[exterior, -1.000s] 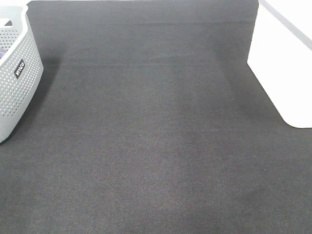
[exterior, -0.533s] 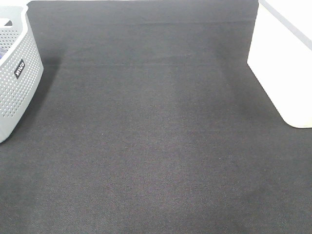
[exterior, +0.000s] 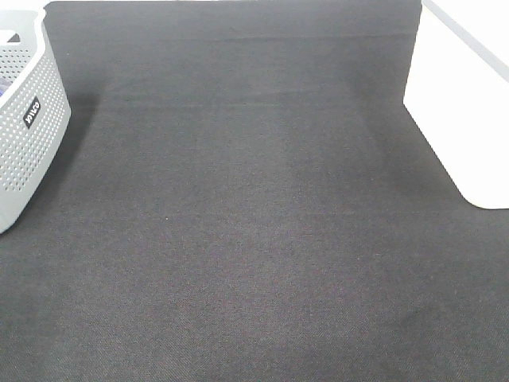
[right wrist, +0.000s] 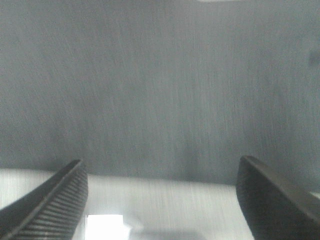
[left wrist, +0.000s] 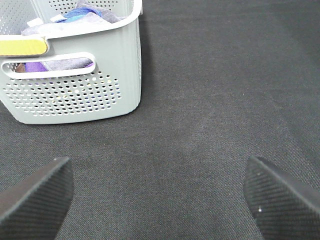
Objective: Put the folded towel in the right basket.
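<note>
- The left gripper (left wrist: 159,197) is spread wide with nothing between its ribbed fingers (left wrist: 32,195). It hangs above bare dark tabletop (exterior: 254,223), a little way from the perforated grey basket (left wrist: 75,85) and facing it.
- That basket holds bunched cloth in blue and purple (left wrist: 82,12), with a yellow piece (left wrist: 22,46) along the rim. It reads as a source bin of loose fabric, not the goal.
- The right gripper (right wrist: 160,200) is also spread and empty. Its wrist view is blurred. Below the fingers (right wrist: 55,197) lies a pale surface, and past it the grey cloth of the tabletop. My guess is that this arm is moving above or beside the white container on its own side.
- In the high view neither arm shows. Only the grey basket (exterior: 28,119) at the left edge and the white container (exterior: 469,103) at the right edge frame the tabletop between them.
- The white container is probably the right basket named in the task, though only part of its wall is visible.
- No folded towel can be made out in any view. It may already sit inside the white container, whose inside is hidden, or it may be among the cloth in the grey basket. I cannot tell which.
- With both grippers empty and drawn back, the left arm is still, while the right arm is moving.
</note>
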Controlling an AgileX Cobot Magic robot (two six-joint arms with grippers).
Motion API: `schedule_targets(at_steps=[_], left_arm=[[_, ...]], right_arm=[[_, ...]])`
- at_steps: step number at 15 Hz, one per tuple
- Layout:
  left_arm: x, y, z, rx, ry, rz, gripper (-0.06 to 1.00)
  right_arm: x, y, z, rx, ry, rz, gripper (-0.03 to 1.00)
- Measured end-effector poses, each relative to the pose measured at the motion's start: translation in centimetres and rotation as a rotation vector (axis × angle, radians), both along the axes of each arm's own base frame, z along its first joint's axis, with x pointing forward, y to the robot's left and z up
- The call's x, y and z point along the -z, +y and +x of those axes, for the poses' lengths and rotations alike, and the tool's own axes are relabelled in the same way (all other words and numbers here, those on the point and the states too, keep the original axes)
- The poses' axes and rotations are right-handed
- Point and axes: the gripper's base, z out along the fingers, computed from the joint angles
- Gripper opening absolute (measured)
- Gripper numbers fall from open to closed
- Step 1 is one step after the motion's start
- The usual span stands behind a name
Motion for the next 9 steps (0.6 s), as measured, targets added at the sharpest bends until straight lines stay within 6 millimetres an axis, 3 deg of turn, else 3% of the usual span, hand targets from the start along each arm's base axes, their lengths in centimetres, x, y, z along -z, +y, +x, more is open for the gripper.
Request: schedule_targets(at_steps=[4,9], left_arm=[[0.0,0.0,0.0,0.0,0.0,0.0,0.87],[0.0,0.0,0.0,0.0,0.0,0.0,0.87]], right_arm=[[0.8,-0.1,-3.6,-0.058,-0.299,0.022,0.77],[1.1,0.1,-3.7,-0.095,-0.329,0.014,0.77]])
